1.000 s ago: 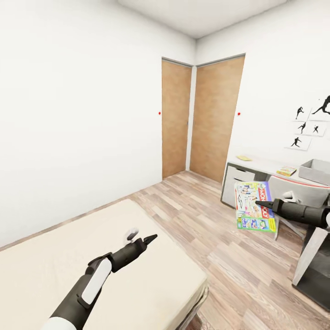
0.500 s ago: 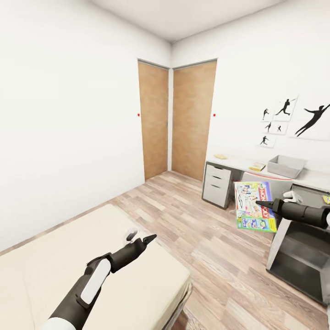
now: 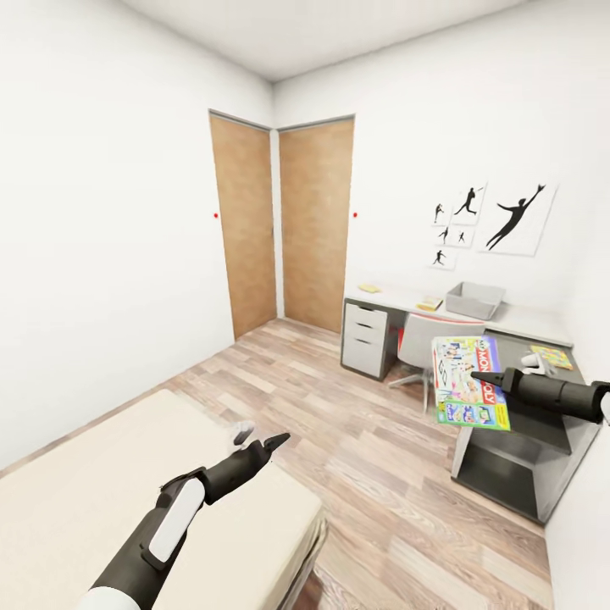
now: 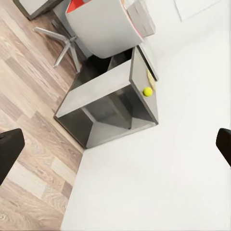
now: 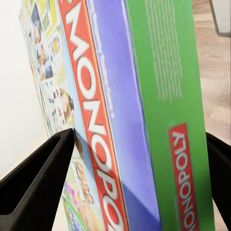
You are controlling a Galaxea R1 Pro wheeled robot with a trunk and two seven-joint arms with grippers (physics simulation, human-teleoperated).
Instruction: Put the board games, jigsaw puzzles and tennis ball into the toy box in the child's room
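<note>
between right pincer [image 5: 139,159] fingers: flat glossy monopoly box [image 3: 468,382], upright.

We see our left arm stretched forward and low with its gripper [image 3: 261,440] spread wide and empty, while our right arm reaches in from the side at chest height, its gripper [image 3: 477,378] clamped on the upright MONOPOLY box [image 3: 468,382], a finger [image 5: 41,180] on each face.
</note>
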